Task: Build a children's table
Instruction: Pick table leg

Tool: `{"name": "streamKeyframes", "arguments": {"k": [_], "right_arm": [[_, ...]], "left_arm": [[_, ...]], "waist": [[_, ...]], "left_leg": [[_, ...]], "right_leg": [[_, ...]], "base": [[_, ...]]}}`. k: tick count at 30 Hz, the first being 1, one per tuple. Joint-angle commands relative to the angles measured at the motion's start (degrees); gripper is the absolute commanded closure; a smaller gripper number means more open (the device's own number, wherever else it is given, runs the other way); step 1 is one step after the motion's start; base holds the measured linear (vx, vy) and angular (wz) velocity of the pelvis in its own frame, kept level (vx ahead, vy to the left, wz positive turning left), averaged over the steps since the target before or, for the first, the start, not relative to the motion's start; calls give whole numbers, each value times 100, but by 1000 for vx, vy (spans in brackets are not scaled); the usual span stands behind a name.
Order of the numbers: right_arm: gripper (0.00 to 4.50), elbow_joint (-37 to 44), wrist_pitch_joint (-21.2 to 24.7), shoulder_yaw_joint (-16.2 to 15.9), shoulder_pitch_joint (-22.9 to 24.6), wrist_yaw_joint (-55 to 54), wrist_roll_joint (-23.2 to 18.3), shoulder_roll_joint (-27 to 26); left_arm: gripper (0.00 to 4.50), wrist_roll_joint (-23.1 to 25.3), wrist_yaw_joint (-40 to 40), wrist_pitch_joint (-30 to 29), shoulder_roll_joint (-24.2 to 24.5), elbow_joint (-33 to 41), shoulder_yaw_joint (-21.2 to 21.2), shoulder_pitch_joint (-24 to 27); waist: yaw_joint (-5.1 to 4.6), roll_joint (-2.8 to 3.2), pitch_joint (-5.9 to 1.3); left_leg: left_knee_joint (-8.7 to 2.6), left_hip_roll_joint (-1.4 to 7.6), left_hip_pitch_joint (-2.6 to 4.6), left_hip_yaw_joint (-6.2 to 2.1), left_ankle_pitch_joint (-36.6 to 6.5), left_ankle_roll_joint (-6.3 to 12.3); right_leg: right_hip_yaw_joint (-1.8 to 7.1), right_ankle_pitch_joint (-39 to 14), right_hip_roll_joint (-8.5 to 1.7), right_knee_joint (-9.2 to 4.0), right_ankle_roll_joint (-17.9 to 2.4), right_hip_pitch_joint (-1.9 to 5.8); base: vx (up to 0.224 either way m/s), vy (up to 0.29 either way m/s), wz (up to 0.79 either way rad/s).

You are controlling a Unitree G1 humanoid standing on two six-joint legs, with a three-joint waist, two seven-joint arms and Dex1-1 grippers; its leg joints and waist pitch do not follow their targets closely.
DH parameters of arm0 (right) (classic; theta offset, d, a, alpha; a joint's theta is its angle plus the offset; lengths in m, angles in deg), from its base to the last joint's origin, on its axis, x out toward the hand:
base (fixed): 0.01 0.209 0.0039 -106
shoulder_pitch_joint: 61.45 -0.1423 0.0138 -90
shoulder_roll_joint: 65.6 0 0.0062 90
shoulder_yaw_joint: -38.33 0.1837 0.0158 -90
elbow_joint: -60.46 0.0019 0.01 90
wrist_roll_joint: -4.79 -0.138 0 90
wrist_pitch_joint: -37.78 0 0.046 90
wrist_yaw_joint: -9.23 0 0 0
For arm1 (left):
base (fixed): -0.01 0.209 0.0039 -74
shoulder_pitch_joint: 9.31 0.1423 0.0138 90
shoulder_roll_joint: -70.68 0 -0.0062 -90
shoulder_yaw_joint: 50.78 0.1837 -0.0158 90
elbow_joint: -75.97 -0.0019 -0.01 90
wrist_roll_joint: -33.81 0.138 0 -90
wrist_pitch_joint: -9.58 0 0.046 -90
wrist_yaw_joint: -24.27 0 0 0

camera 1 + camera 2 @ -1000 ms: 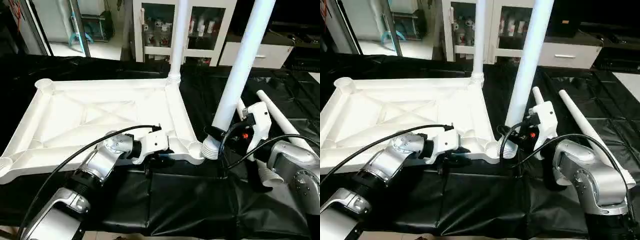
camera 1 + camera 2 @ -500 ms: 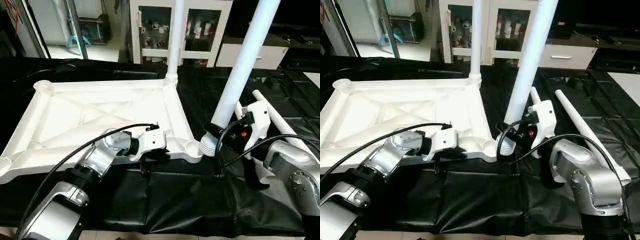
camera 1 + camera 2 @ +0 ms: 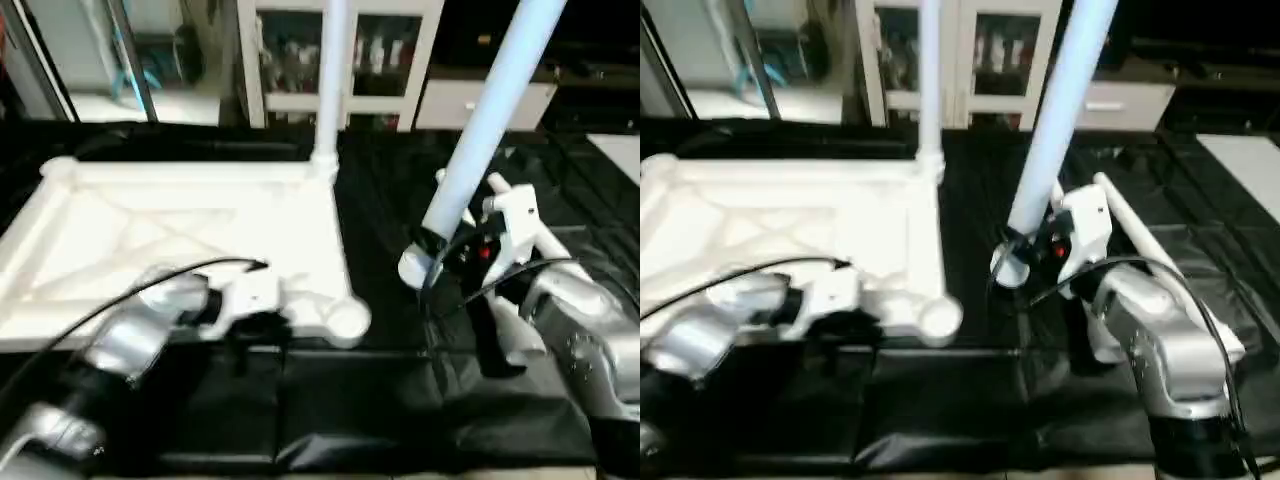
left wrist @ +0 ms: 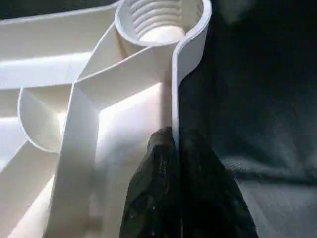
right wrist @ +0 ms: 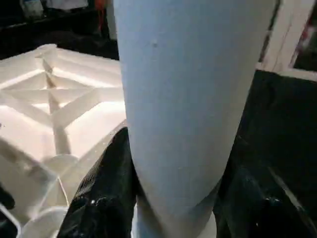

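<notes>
White table top (image 3: 180, 240) lies underside-up on my black-covered table (image 3: 400, 400); my left claw (image 4: 173, 148) pinches its near rim, my right claw (image 5: 173, 198) grips a tilted leg (image 3: 480, 130) just beside the corner socket (image 3: 345, 318).

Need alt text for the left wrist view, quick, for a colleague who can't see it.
The left gripper's two black fingers pinch the thin outer wall of the white table top, just short of an empty threaded corner socket. Black sheeting lies beside it.

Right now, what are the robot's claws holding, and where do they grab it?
The right claw grips a white leg near its thick threaded end. The left claw pinches the tabletop by its thin edge wall, near the empty corner socket.
</notes>
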Motion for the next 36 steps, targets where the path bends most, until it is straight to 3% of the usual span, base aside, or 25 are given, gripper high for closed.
{"name": "streamKeyframes", "arguments": {"k": [1,3,5,7,8,10,11,12,14,15,16,17,19,20,21,26,28,36], "right_arm": [[266,-64,176,29,-6,171,-164,2],[266,-179,325,212,-44,375,-618,-216],[266,-278,306,144,-88,550,-679,-238],[266,-533,205,10,-199,839,-746,-301],[266,-565,203,9,-216,865,-770,-320],[266,-810,327,3,-384,1116,-1062,-511],[266,-780,387,-55,-394,1273,-1150,-517],[266,-747,417,-143,-394,1350,-1133,-494],[266,-761,450,-311,-409,1509,-1057,-450],[266,-804,447,-340,-428,1522,-1025,-454],[266,-859,439,-357,-451,1546,-1006,-463],[266,-922,455,-361,-476,1602,-1026,-471],[266,-1098,417,-488,-568,1732,-910,-434],[266,-1159,401,-559,-606,1788,-840,-395],[266,-1251,367,-648,-667,1827,-736,-330],[266,-1350,386,-730,-755,2031,-663,-75],[266,-1360,420,-736,-766,2077,-663,-18],[266,-1872,178,-892,-905,2121,-326,-6]], "left_arm": [[450,403,134,-445,184,-153,188,357],[450,361,259,-919,156,327,230,489],[450,394,321,-1022,124,404,258,486],[450,451,396,-1177,73,580,313,474],[450,446,406,-1193,58,599,311,469],[450,332,449,-1257,-123,767,292,413],[450,297,446,-1202,-172,776,296,393],[450,281,456,-1115,-210,750,302,377],[450,265,480,-1055,-275,726,345,352],[450,264,483,-1030,-286,721,358,344],[450,256,494,-1046,-283,750,381,340],[450,253,512,-1046,-301,755,403,327],[450,299,502,-1019,-308,764,488,281],[450,314,492,-1006,-328,746,516,249],[450,366,475,-989,-331,733,541,212],[450,353,397,-917,-267,721,567,174],[450,358,373,-854,-235,704,584,166],[450,375,351,-753,-221,536,630,63]], "waist": [[54,-81,-266],[70,-37,-264],[57,-52,-262],[55,-30,-269],[64,-63,-258],[79,-64,-256],[89,-135,-255],[122,-92,-260],[156,-178,-273],[190,-139,-271],[209,-140,-279],[218,-199,-278],[227,-201,-277],[232,-237,-281],[243,-218,-285],[256,-249,-287],[266,-272,-286],[252,-259,-282]], "left_leg": [[-416,251,-38,-65,-1411,35],[-416,274,-23,-82,-1380,85],[-416,269,-21,-73,-1416,88],[-412,268,-13,-69,-1397,79],[-406,259,-8,-57,-1402,92],[-409,261,-9,-65,-1423,98],[-397,258,-8,-57,-1408,131],[-401,276,-1,-62,-1317,135],[-398,275,-5,-52,-1151,151],[-400,277,6,-51,-1119,138],[-397,281,18,-49,-1100,118],[-398,274,4,-48,-1071,107],[-404,273,9,-49,-1109,75],[-396,276,18,-42,-1105,56],[-403,276,23,-51,-1089,23],[-386,270,22,-46,-1118,-8],[-383,267,9,-48,-1101,9],[-388,271,15,-61,-1306,-76]], "right_leg": [[251,-1624,-316,-397,-977,268],[253,-1699,-340,-384,-1043,253],[246,-1738,-322,-395,-1038,243],[249,-1649,-316,-385,-1077,242],[248,-1688,-310,-405,-1078,232],[251,-1800,-340,-403,-1095,239],[246,-1941,-341,-419,-1056,230],[251,-1836,-333,-408,-1019,225],[247,-1658,-324,-379,-995,234],[251,-1603,-328,-377,-994,219],[250,-1544,-330,-369,-1000,218],[246,-1478,-327,-350,-1009,229],[245,-1525,-333,-359,-999,225],[247,-1457,-332,-358,-989,218],[245,-1389,-330,-345,-998,223],[245,-1176,-327,-321,-1062,241],[246,-1187,-329,-324,-1037,258],[240,-1571,-334,-359,-990,239]], "base": [[0,0,0],[0,0,0],[0,0,0],[0,0,0],[0,0,0],[0,0,0],[0,0,0],[0,0,0],[0,0,0],[0,0,0],[0,0,0],[0,0,0],[0,0,0],[0,0,0],[0,0,0],[0,0,0],[0,0,0],[0,0,0]]}}
